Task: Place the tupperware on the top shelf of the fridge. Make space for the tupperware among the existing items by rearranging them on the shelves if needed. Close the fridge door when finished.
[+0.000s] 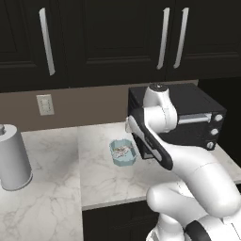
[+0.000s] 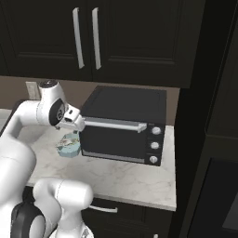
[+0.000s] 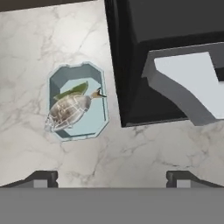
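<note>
The tupperware (image 3: 78, 101) is a pale-blue squarish tub with green and greyish food inside. It sits on the marble counter (image 3: 30, 48), just left of a black toaster oven (image 3: 166, 57). My gripper (image 3: 111, 179) hovers above the counter, open, with its fingertips (image 3: 41, 178) spread wide and nothing between them. From the side, the gripper (image 2: 69, 134) hangs a short way above the tupperware (image 2: 69, 145). In the left base view my forearm crosses just right of the tupperware (image 1: 123, 152). The fridge, its shelves and the existing items are out of view.
The toaster oven (image 1: 188, 117) has a silver handle (image 2: 114, 123) and three knobs. A tall grey canister (image 1: 13, 157) stands at the counter's left. Dark wall cabinets (image 1: 108, 37) hang overhead. A tall dark panel (image 2: 218, 116) bounds the counter on the right.
</note>
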Robot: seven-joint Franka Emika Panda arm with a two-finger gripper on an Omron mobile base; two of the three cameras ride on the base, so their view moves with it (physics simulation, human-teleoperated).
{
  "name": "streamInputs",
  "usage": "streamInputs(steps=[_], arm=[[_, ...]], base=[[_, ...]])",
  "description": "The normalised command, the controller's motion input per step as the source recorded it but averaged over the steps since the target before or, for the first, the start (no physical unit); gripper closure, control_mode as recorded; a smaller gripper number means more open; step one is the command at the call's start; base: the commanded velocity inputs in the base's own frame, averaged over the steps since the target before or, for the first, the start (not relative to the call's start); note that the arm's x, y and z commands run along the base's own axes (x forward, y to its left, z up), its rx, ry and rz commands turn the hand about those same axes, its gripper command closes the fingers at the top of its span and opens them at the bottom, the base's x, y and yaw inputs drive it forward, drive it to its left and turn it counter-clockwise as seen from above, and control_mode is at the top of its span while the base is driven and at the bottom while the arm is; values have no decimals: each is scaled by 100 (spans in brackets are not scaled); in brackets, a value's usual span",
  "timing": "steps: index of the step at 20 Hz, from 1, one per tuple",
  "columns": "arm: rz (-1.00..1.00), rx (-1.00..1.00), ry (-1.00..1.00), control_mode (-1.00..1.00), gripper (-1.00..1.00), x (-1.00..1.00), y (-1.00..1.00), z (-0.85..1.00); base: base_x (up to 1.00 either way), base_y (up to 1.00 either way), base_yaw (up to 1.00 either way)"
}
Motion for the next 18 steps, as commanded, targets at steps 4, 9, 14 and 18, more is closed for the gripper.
streamInputs(steps=[4, 9, 14, 18], arm=[[-16, 0, 0, -100, -100, 0, 17, -73], [-22, 3, 0, -100, -100, 0, 5, -72], [-17, 13, -1, -100, -100, 4, 0, -55], [-10, 20, -3, -100, -100, 22, 0, -38]], base=[[0, 0, 0], [0, 0, 0], [0, 0, 0], [0, 0, 0]])
